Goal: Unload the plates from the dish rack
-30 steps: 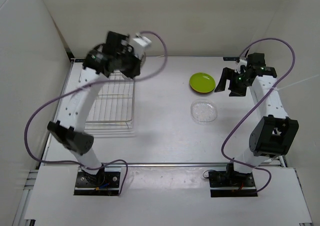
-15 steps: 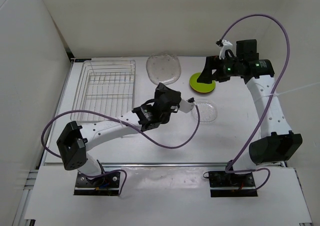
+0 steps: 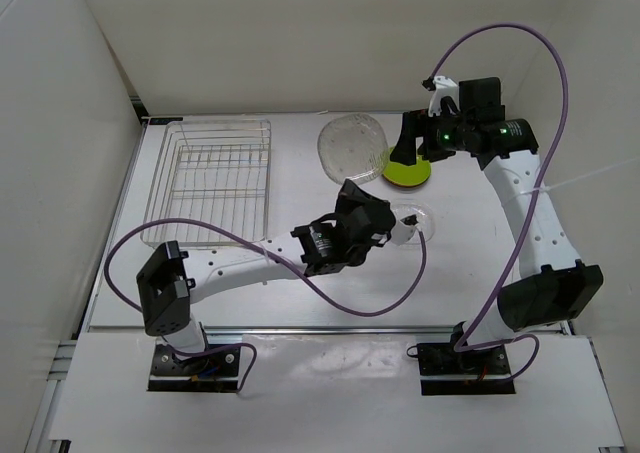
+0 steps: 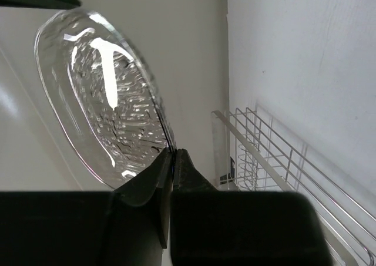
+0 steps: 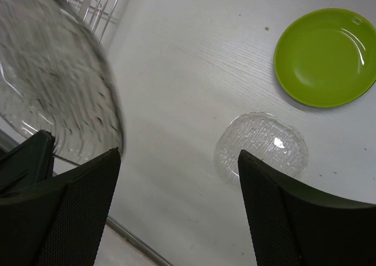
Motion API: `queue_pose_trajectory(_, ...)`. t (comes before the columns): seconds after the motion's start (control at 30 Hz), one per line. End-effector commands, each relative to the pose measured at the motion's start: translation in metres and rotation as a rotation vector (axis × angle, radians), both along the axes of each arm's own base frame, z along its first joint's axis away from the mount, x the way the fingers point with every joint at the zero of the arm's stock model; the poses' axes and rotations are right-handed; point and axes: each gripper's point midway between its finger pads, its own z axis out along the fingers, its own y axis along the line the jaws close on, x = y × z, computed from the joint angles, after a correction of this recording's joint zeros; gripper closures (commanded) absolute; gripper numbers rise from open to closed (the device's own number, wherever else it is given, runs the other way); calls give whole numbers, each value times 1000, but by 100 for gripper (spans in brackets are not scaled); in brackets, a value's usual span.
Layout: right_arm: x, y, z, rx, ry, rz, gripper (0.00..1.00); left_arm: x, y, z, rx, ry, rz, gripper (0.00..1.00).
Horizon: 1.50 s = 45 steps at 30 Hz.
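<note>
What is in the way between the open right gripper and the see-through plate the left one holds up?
Nothing visible. The see-through plate, pinched at its rim by the left gripper, hangs just beside the right gripper, with only air between them.

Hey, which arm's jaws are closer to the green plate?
Right. The right gripper hangs, jaws open, over the far edge of the green plate. The left gripper is farther, toward the front of the table, shut on a clear plate held up.

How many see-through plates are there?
2. One clear plate is gripped in the left pincer; the other lies on the table beside the lime green plate. More could be hidden.
</note>
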Motion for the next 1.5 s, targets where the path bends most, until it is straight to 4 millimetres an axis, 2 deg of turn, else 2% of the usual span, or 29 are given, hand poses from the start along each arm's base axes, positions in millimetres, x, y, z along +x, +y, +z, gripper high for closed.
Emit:
queue_pose_trajectory(0.0,6,5,35,33,-114,7,16,-8,-7,1,-19,38,-24,89)
queue_pose_trajectory(0.1,4,2,45,31,-149,-5,16,-8,-6,-8,-9,58,-14,89)
queue_pose_trajectory(0.2,1,5,46,50,-140,8,17,-9,-9,-13,-10,81,-23,89)
queue_pose_trajectory(0.3,0,7,47,62,-133,12,19,-12,-15,-15,-17,78,-32,89)
queue_pose_trajectory(0.33,-1,8,47,67,-132,19,20,-11,-17,-9,-39,70,-33,89)
queue_pose_trajectory(0.37,1,9,39,63,-111,19,22,-10,-20,-7,-45,68,-33,89)
queue_pose_trajectory(0.4,0,10,40,69,-110,27,27,-9,-22,-2,-63,62,-34,89)
queue_pose_trajectory(0.47,4,11,29,63,-81,27,28,-12,-27,1,-59,53,-40,89)
queue_pose_trajectory(0.57,4,15,26,77,-62,37,36,-14,-33,5,-70,49,-49,89)
queue_pose_trajectory(0.6,4,15,26,78,-62,37,46,-14,-33,5,-70,49,-49,89)
queue_pose_trajectory(0.67,5,15,19,74,-44,37,57,-14,-33,5,-70,49,-49,89)
queue_pose_trajectory(0.73,5,15,19,74,-44,37,61,-14,-33,5,-70,49,-49,89)
queue_pose_trajectory(0.9,4,15,11,70,-25,36,64,-13,-36,7,-72,43,-52,89)
queue_pose_trajectory(1.07,4,13,3,59,-7,27,88,-11,-40,10,-83,33,-56,89)
queue_pose_trajectory(1.13,2,13,7,61,-16,27,88,-11,-40,10,-75,30,-58,89)
queue_pose_trajectory(1.23,1,13,3,64,-1,22,98,-10,-44,14,-87,20,-62,89)
queue_pose_trajectory(1.3,2,12,3,63,3,6,100,-6,-40,14,-86,16,-44,89)
queue_pose_trajectory(1.33,5,9,-1,52,2,-7,100,-6,-39,13,-86,21,-41,83)
queue_pose_trajectory(1.43,9,3,1,58,-16,-82,100,1,-30,3,-75,42,-10,51)
queue_pose_trajectory(1.47,11,-5,-2,54,-15,-124,100,-1,-28,-2,-90,61,2,17)
